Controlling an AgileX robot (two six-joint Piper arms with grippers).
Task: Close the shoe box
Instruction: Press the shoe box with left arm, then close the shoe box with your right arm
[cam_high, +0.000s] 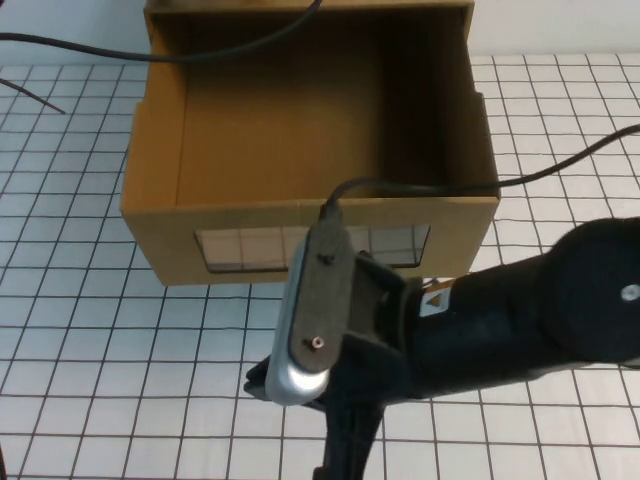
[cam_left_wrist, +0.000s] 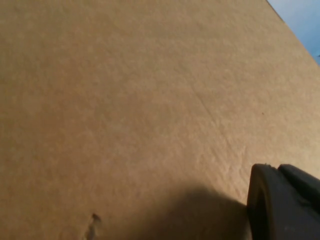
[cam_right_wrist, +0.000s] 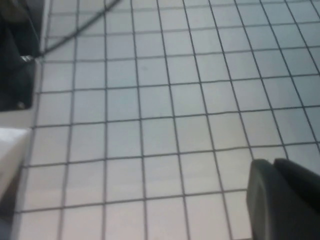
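Observation:
The shoe box (cam_high: 160, 240) is brown cardboard and stands at the back middle of the table. Its drawer is pulled out towards me, with the inside bare and open from above. The clear front window (cam_high: 250, 248) faces me; the white pull tab is hidden behind my right arm. My right gripper (cam_high: 345, 445) hangs in front of the box near the table's front edge, pointing down at the grid mat (cam_right_wrist: 150, 125), and shows in the right wrist view (cam_right_wrist: 285, 200). My left gripper (cam_left_wrist: 285, 205) is very close to a plain cardboard face (cam_left_wrist: 125, 100); it is out of the high view.
A white mat with a black grid (cam_high: 80, 330) covers the table. A black cable (cam_high: 100, 45) crosses the box's back edge and another cable (cam_high: 560, 165) runs from the right to my right wrist camera (cam_high: 315, 310). A dark object (cam_right_wrist: 15, 65) sits at the mat's edge.

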